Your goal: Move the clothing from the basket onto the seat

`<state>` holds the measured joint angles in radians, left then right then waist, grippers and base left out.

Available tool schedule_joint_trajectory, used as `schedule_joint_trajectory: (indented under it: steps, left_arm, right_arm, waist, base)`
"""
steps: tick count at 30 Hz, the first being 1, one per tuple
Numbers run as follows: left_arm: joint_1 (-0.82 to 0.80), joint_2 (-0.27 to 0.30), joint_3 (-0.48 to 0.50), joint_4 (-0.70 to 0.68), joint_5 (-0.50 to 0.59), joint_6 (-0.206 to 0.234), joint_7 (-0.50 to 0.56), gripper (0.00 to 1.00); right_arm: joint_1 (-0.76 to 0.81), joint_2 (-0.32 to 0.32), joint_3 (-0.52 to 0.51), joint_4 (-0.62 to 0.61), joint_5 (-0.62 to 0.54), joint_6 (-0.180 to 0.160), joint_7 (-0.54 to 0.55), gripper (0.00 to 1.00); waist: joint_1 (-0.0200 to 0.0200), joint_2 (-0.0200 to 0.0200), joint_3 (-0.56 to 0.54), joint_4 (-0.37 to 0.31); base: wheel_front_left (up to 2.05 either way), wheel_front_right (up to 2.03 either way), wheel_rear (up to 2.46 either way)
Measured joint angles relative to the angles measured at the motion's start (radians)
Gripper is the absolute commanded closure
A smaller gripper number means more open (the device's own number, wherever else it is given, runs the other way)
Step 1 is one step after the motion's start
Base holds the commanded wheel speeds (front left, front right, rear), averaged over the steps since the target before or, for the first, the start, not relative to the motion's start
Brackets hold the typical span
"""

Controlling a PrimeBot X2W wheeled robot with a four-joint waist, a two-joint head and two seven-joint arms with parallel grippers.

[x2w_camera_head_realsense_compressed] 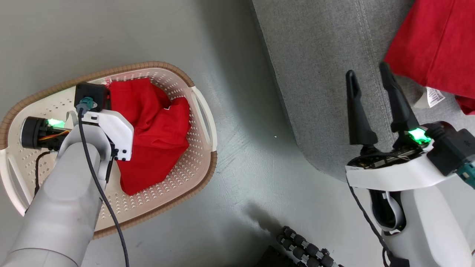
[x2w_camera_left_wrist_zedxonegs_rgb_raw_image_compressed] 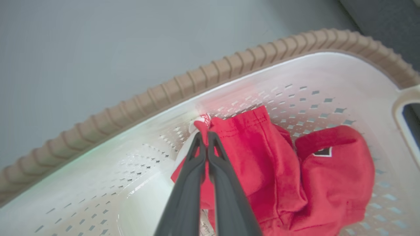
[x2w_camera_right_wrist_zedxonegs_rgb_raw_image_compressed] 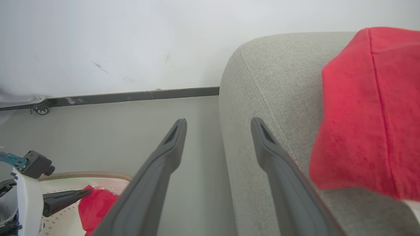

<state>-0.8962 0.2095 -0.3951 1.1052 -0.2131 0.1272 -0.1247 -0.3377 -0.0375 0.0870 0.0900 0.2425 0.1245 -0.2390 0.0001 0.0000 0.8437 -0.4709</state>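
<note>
The cream basket [x2w_camera_head_realsense_compressed: 200,111] with a brown rim stands on the floor at the left, holding crumpled red clothing [x2w_camera_head_realsense_compressed: 156,137]. My left arm reaches down into it. In the left wrist view my left gripper [x2w_camera_left_wrist_zedxonegs_rgb_raw_image_compressed: 205,135] is shut, its tips pinching the upper edge of the red clothing [x2w_camera_left_wrist_zedxonegs_rgb_raw_image_compressed: 262,157] near the basket's wall [x2w_camera_left_wrist_zedxonegs_rgb_raw_image_compressed: 328,75]. My right gripper [x2w_camera_head_realsense_compressed: 367,72] is open and holds nothing, hovering over the edge of the grey seat [x2w_camera_head_realsense_compressed: 319,74]. Another red garment [x2w_camera_head_realsense_compressed: 434,40] lies on the seat; it also shows as red cloth [x2w_camera_right_wrist_zedxonegs_rgb_raw_image_compressed: 370,114] right of my open right gripper [x2w_camera_right_wrist_zedxonegs_rgb_raw_image_compressed: 219,127].
Grey floor runs between basket and seat. A white tag [x2w_camera_head_realsense_compressed: 434,96] hangs from the garment on the seat. Black rollers of my base [x2w_camera_head_realsense_compressed: 304,248] sit at the bottom. A wall with a dark baseboard [x2w_camera_right_wrist_zedxonegs_rgb_raw_image_compressed: 131,96] and a caster [x2w_camera_right_wrist_zedxonegs_rgb_raw_image_compressed: 41,109] lie beyond.
</note>
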Motion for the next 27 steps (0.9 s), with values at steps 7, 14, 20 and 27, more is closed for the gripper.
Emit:
schedule_joint_trajectory:
  steps: [7,14,20,27]
  left_arm:
    - [-0.001,-0.004,-0.036,0.000,0.032,-0.005,-0.021,1.00]
    - [0.000,-0.016,-0.036,0.005,0.032,-0.003,-0.034,1.00]
    - [0.002,-0.029,-0.049,0.004,0.037,0.001,-0.044,1.00]
    - [0.012,-0.033,-0.080,-0.009,0.068,0.007,-0.057,1.00]
  right_arm:
    - [-0.018,0.000,0.014,0.017,0.006,0.000,-0.007,0.00]
    - [-0.034,0.000,0.011,0.042,0.010,0.000,-0.007,0.00]
    - [-0.034,0.000,0.009,0.057,0.010,0.000,-0.008,0.00]
    - [-0.037,0.000,0.009,0.078,0.011,0.000,-0.009,0.00]
  waist:
    - [0.0000,0.0000,-0.007,0.008]
    - [0.0000,0.0000,-0.020,0.022]
    - [0.0000,0.0000,-0.032,0.034]
    - [0.0000,0.0000,-0.046,0.049]
  base:
    - [0.00,0.00,0.00]
    - [0.00,0.00,0.00]
    - [0.00,0.00,0.00]
    - [0.00,0.00,0.00]
